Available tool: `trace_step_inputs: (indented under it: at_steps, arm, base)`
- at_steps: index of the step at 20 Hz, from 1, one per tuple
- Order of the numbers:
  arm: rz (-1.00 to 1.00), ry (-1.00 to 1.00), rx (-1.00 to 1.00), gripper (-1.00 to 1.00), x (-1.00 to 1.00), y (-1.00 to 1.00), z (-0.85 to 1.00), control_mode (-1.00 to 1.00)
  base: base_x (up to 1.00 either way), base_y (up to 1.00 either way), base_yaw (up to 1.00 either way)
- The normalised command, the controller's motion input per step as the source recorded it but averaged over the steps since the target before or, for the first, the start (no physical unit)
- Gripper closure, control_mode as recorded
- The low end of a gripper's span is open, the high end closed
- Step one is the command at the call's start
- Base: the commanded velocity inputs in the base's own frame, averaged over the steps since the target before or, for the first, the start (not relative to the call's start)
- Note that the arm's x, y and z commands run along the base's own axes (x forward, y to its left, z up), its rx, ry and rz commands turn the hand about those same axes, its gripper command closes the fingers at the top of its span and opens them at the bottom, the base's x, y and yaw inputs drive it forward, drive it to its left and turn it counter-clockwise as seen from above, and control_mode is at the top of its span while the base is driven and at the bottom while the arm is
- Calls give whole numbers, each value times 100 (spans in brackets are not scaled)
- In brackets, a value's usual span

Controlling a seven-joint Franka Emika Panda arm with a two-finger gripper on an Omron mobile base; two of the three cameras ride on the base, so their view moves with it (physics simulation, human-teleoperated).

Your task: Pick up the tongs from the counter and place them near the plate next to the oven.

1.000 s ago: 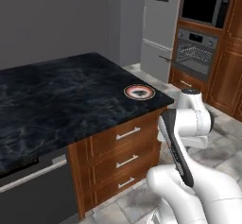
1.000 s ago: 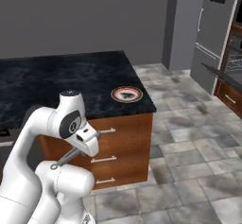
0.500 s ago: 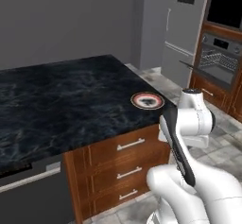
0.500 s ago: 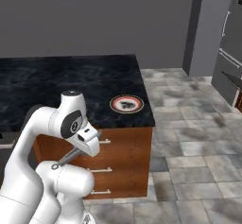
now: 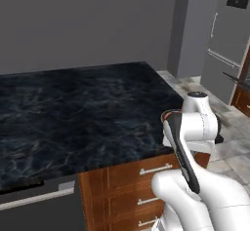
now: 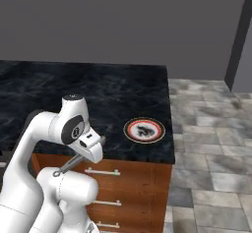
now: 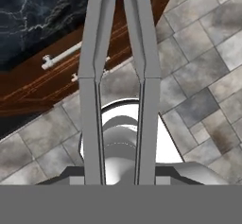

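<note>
- The tongs (image 7: 118, 76) are held in the closed gripper (image 7: 119, 178), tucked low beside the cabinet drawers (image 7: 71, 72), over the tiled floor (image 7: 203, 53).
- For a good placement, the tongs should be lifted clear of the counter (image 6: 98, 94) edge, then set flat just beside the plate (image 6: 144, 130), not on it.
- Counted: one pair of tongs, one plate, one counter.

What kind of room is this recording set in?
A rendered kitchen, most likely: a black marbled stone counter over wooden drawers, a small red-rimmed plate on it, and a tall grey fridge.
</note>
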Motion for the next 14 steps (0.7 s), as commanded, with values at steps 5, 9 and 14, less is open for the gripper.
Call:
trace_step_inputs:
  at_steps: [5, 9, 14]
  arm:
    - [0, 0, 0, 100, 0, 0, 0, 100]
    - [0, 0, 0, 100, 0, 0, 0, 100]
    - [0, 0, 0, 100, 0, 0, 0, 100]
  base:
    - [45, -60, 31]
    - [42, -47, 17]
    - [32, -33, 9]
